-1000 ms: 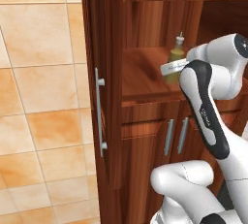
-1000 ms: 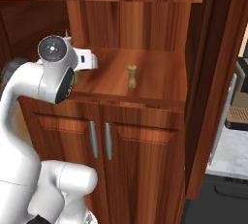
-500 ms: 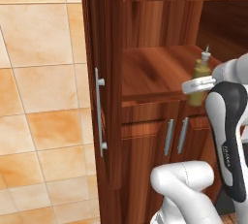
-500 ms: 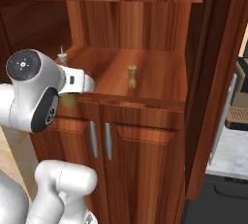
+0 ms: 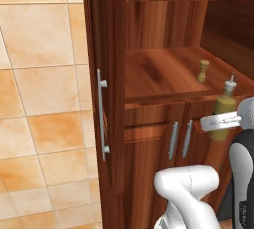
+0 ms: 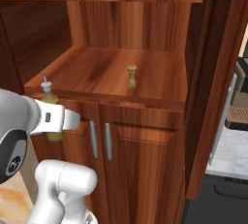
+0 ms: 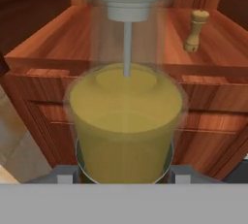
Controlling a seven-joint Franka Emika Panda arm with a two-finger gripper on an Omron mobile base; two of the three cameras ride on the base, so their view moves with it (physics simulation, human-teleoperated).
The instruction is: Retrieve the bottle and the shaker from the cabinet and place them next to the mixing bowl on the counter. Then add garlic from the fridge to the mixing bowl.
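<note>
The small olive-green bottle [image 5: 224, 110] has left the reddish-brown wooden cabinet [image 6: 145, 77] shelf, jaws clamped on it; the little tan wooden shaker [image 6: 131, 76] stays behind for later.

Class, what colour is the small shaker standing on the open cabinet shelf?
The shaker is light tan, like pale wood; the hand view shows it best.

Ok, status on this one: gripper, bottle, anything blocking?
Gripper shut on bottle, held upright in front of the cabinet. Shaker on the shelf. Open door off to the side, nothing blocking.
</note>
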